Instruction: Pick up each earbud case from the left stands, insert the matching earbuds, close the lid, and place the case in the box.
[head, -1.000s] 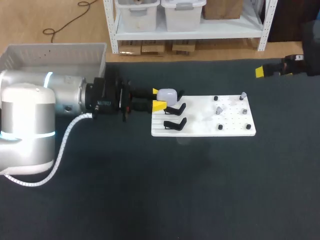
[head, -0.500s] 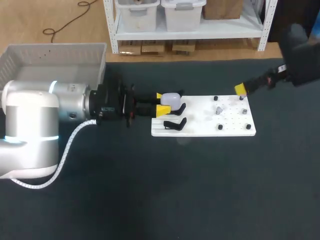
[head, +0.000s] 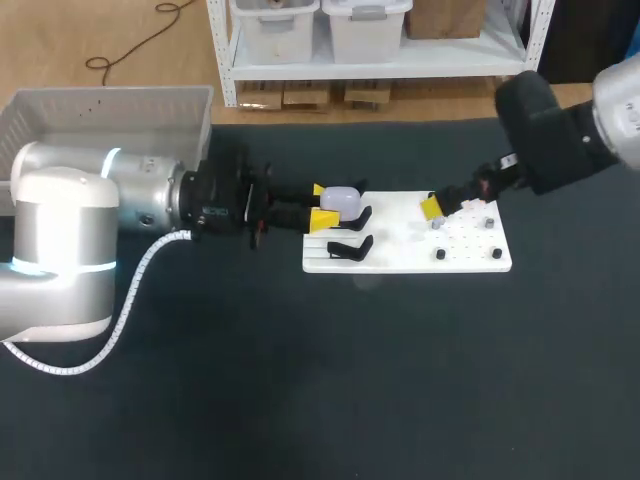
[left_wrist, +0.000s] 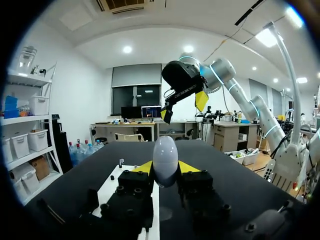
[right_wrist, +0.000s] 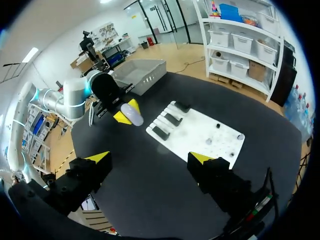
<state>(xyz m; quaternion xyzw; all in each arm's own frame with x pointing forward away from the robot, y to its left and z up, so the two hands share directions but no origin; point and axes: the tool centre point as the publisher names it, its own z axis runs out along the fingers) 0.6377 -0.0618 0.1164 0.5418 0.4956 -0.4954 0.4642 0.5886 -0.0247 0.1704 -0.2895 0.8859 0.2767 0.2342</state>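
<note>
My left gripper is shut on a pale lilac earbud case, lid closed, held just off the left end of the white board. In the left wrist view the case stands upright between the yellow fingertips. Three black stands sit on the board's left part, all bare. My right gripper hovers open over the board's right part, above small pegs and pale pieces. From the right wrist, its gripper looks down on the board and the held case.
A grey box stands at the table's back left, beside my left arm; it also shows in the right wrist view as the box. The dark table surface spreads wide in front of the board.
My right arm has swung in from the far right edge to above the board's right part. The left gripper has shifted slightly right with the case.
</note>
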